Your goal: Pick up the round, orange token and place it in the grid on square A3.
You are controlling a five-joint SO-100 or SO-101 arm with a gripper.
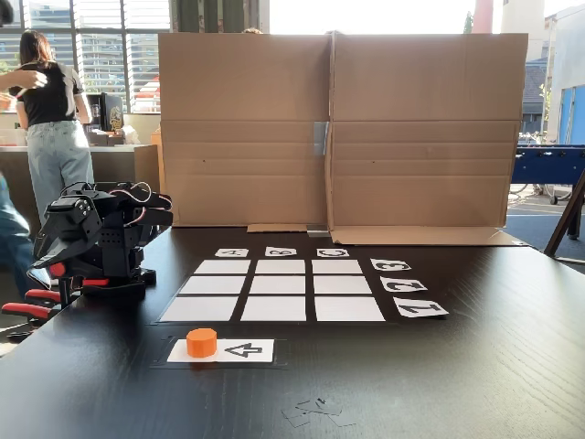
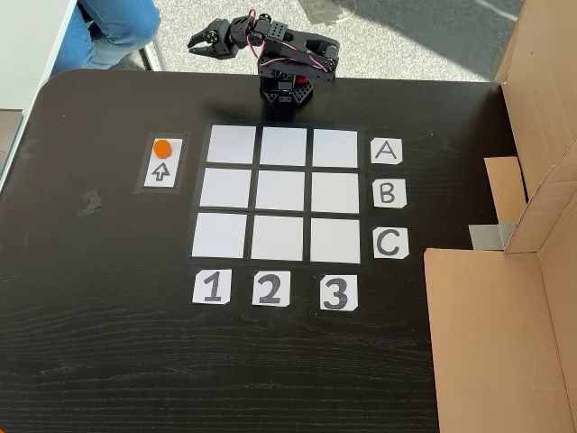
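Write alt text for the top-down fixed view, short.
A three-by-three grid of white squares on a black table, lettered A to C on the right, numbered 1 to 3 below. An orange token sits on an arrow card to its left; the folded arm is parked above.

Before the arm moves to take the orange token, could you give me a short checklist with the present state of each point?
1. Orange token rests on the arrow card, upright: ok.
2. Square A3, the cell beside card A and above card 3, is free: ok.
3. The other grid cells hold nothing: ok.
4. Tool is folded back, away from the token: ok.
5. Tool open enough for the token: cannot tell.
6. A person stands behind the table, apart from the arm: ok.
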